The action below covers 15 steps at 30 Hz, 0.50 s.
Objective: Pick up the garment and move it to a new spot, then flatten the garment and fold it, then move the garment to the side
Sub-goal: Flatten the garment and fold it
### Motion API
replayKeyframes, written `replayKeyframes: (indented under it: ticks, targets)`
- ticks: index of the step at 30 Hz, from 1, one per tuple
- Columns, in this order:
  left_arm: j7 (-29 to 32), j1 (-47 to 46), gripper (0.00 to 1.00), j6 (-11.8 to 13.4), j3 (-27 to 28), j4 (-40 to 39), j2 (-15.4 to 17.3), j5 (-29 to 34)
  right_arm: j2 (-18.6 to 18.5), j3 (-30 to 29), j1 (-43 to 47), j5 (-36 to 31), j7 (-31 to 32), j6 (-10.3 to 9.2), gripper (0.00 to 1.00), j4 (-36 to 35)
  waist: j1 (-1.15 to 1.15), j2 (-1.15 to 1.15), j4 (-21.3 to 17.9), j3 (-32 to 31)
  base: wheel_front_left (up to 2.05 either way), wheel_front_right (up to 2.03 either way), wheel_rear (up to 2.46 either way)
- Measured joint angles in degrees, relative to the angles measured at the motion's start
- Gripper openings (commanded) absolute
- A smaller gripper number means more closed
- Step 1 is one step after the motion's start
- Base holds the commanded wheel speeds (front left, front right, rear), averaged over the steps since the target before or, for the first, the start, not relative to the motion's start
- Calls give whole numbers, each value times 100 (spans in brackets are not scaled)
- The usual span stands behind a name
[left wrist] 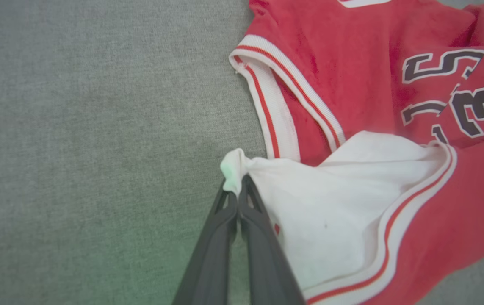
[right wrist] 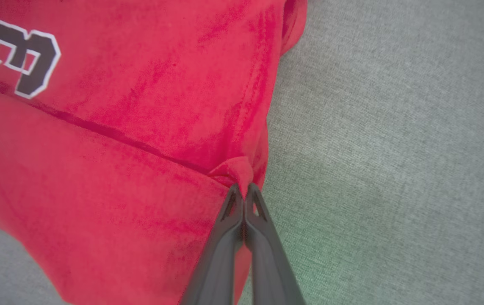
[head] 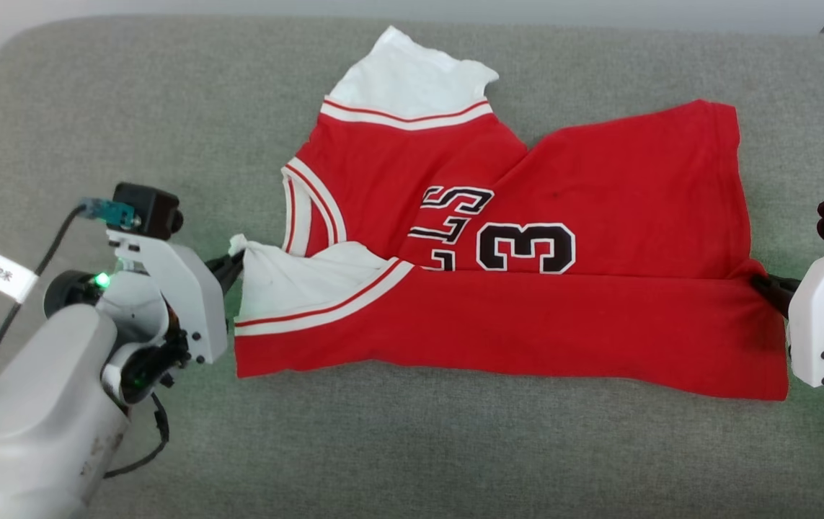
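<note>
I am in the folding step, I think. The large red jersey tee with white short sleeves (head: 599, 180) lies in the middle of the grey woven surface (head: 412, 447), and its near long edge is turned over as a flat band. My left tool (head: 235, 263) is closed tight on the bunched corner of the near white sleeve (head: 289, 285). My right tool (head: 761, 282) is closed tight on a small pinch of the red hem (head: 740, 180) at the right side. In my judgement the next move needs both tools to open and let go of the soft knit. Farther, the black number (head: 527, 247) with white edge is partly covered by a fold. The far white sleeve (head: 412, 72), with striped trim, lies nearly flat.
</note>
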Motion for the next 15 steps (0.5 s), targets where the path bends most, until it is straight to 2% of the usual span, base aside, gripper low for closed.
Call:
replayKeyframes:
  ticks: [1, 2, 3, 9, 15]
  targets:
    - [0, -37, 83, 0, 7, 42, -9, 0, -11, 33, -14, 7, 1, 0, 73, 0, 0, 0, 3, -26, 0, 0, 0]
    - [-1, -65, 100, 0, 13, 73, -18, -2, -20, 53, -20, 24, 16, 0, 88, 13, 0, 0, 9, -54, 0, 0, 0]
    - [-5, -87, 100, 1, 19, 92, -18, -9, -29, 62, -24, 59, 19, 0, 100, 23, 0, 0, 15, -86, 0, 0, 0]
    - [-9, -106, 100, 149, 91, 32, 56, -48, -82, 65, -44, 121, -51, 0, 100, -56, 0, 0, 69, -320, 0, 0, 0]
    - [-287, 44, 100, 312, 177, -389, 180, -10, -140, -13, 146, 102, -326, 0, 100, -243, 0, 0, 151, -597, 0, 0, 0]
